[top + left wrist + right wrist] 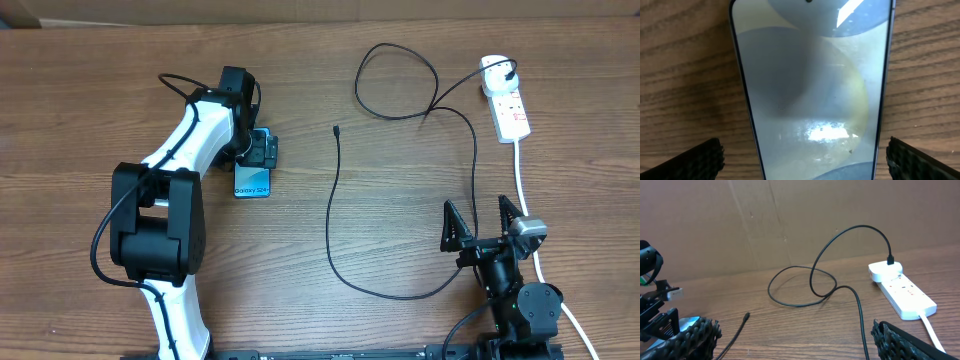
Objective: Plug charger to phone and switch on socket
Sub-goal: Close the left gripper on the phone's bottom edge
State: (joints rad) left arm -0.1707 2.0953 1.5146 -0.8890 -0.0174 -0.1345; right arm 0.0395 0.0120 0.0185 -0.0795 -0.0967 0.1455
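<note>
The phone (pixel 252 185) lies flat on the wooden table, its "Galaxy S24+" end toward the front. My left gripper (pixel 258 150) is open right above it; in the left wrist view the phone (pixel 810 85) fills the middle and the left gripper's (pixel 805 160) fingers sit apart on either side of it. The charger's black connector tip (pixel 336 130) lies free on the table to the right of the phone; it also shows in the right wrist view (pixel 746 315). Its cable loops round to the socket (pixel 505 100), a white strip at the back right (pixel 900 287). My right gripper (pixel 485 225) is open and empty near the front (pixel 797 345).
The charger's cable (pixel 335 230) runs in a wide loop across the middle and right of the table, with a coil (pixel 400 80) at the back. The socket's thick white cord (pixel 525 180) trails toward the front beside my right arm. A brown cardboard wall (pixel 790 220) stands behind the table.
</note>
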